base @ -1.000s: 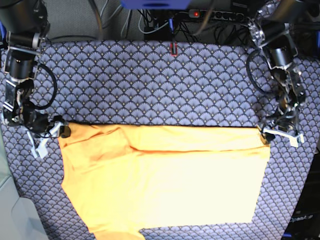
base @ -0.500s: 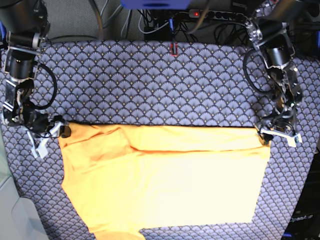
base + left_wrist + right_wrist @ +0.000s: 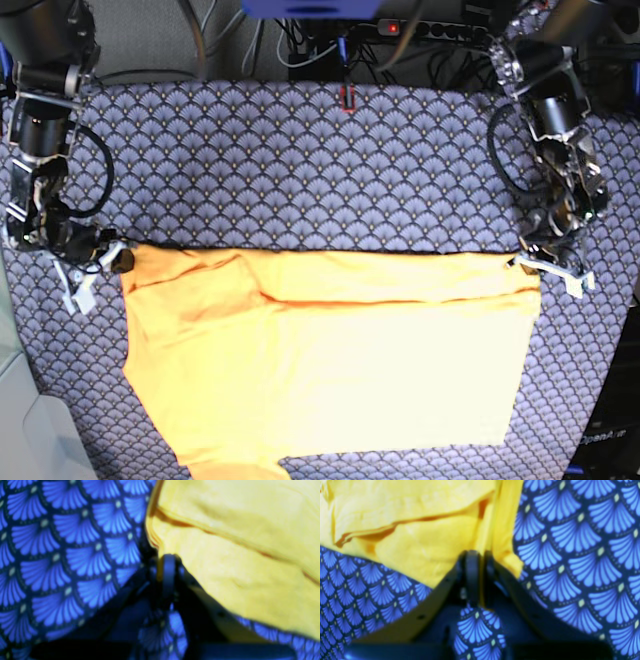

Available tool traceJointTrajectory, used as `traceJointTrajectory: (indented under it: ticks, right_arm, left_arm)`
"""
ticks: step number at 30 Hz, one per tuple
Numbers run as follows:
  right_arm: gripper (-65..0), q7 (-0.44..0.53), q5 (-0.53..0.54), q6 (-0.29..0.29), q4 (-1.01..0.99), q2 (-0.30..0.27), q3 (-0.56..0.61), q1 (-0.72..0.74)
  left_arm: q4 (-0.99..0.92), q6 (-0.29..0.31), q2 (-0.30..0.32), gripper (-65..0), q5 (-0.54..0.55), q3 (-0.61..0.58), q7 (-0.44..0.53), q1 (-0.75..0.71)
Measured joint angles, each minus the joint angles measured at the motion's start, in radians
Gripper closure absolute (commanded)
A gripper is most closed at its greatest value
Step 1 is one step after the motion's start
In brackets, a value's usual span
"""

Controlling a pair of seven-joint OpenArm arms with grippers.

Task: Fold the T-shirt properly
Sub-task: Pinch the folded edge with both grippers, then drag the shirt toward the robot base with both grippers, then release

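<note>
T-shirt (image 3: 330, 365) lies flat on the scallop cloth (image 3: 300, 160), far edge already folded over, near part running off the base view's bottom. Left gripper (image 3: 535, 265) and right gripper (image 3: 112, 258) are each pinched on a far corner of the shirt — jaws together w/ yellow fabric between. Risk: only a thin edge bite, so a corner could slip on the lift; uneven pull would skew the fold. Cloth beyond the shirt's far edge is bare — plenty of room.
</note>
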State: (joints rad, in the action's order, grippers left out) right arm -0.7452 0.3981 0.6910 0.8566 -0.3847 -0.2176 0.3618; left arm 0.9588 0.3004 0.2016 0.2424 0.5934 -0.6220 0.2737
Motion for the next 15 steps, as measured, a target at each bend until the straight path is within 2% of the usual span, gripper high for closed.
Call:
traceJointTrajectory:
  ticks: [4,10,13,15]
  right_arm:
    - [0.0,0.021,0.020,-0.003,0.006,-0.001,0.000,-0.025]
    - [0.0,0.031,0.044,-0.003,0.021,-0.005,-0.002,-0.055]
    - [0.0,0.003,0.041,-0.002,0.117,-0.011,-0.001,-0.119]
    - [0.0,-0.052,0.031,0.003,0.222,-0.012,0.000,-0.177]
  left_arm:
    - [0.108,0.002,-0.001,0.0,-0.016,-0.001,-0.132,-0.035]
    - [0.225,0.002,0.020,0.0,-0.012,-0.004,-0.181,-0.079]
    - [0.253,0.003,0.021,0.0,-0.018,-0.004,-0.227,-0.084]
    - [0.255,0.006,0.042,0.0,-0.010,-0.006,-0.251,-0.089]
